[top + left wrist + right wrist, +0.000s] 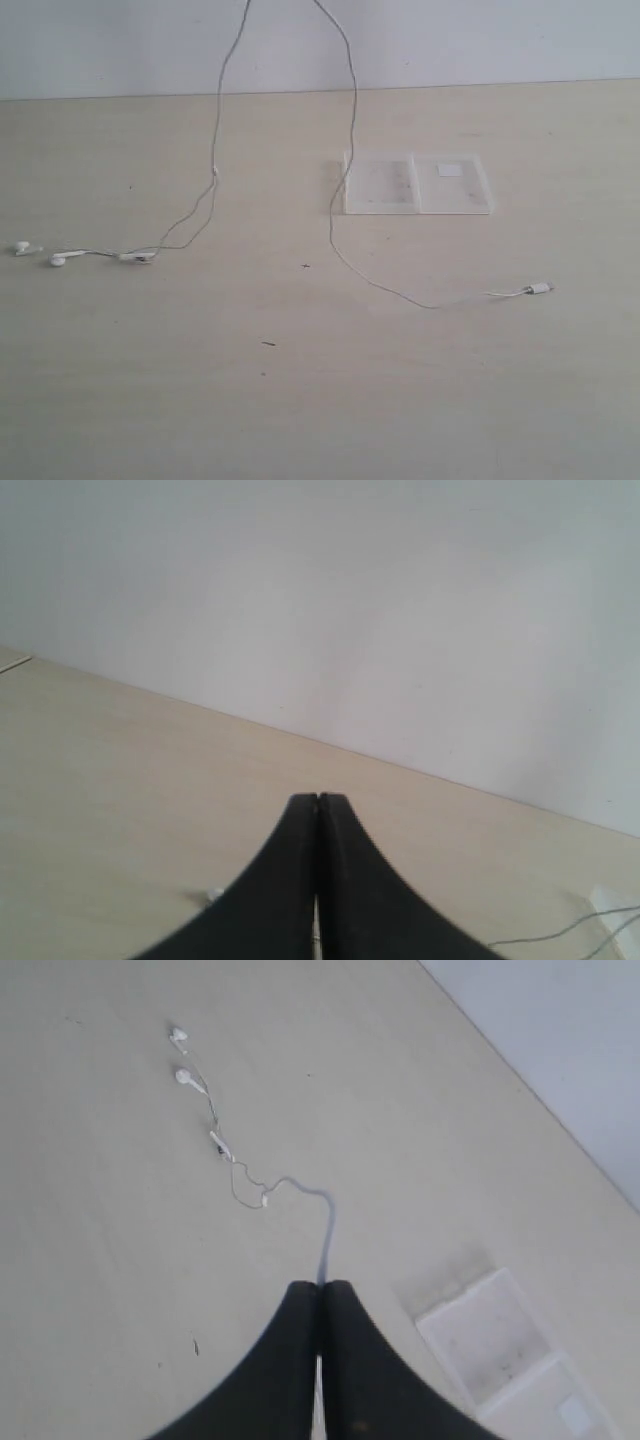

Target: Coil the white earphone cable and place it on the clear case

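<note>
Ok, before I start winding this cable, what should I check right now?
1. Right gripper holding the white earphone cable: ok. It is shut and the cable runs out from its fingertips.
2. Left gripper holding the cable: not ok. It is shut, but no cable shows at its tips.
3. Cable coiled: not ok. Two long strands hang down, and the earbuds and plug lie far apart on the table.
4. Clear case ready: ok. It lies flat with both halves showing.
5. Strands free of knots near the inline piece: cannot tell.
</note>
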Robot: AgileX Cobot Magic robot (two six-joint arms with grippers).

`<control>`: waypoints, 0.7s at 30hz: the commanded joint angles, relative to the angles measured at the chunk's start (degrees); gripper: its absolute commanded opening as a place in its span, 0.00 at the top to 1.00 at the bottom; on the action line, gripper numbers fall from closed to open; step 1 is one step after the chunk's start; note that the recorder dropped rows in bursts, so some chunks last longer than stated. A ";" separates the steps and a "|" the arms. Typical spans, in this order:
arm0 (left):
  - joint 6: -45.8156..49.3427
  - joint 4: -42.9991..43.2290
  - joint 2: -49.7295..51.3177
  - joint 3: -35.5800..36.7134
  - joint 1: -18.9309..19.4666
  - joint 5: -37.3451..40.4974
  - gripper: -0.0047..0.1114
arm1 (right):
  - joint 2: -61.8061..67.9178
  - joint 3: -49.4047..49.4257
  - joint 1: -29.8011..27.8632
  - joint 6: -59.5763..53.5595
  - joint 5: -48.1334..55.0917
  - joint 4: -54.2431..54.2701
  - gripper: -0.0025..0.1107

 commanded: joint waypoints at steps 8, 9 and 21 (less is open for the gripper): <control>0.13 -0.21 -0.21 0.00 -0.37 0.17 0.96 | 2.60 -21.81 -0.26 6.69 10.63 -3.13 0.98; 0.13 -0.21 -0.21 0.00 -0.37 0.17 0.96 | 2.75 -23.38 -0.26 8.11 10.63 -3.35 0.98; 0.13 -0.21 -0.21 0.00 -0.37 0.17 0.96 | 3.70 -27.54 -5.01 12.09 10.63 3.53 0.98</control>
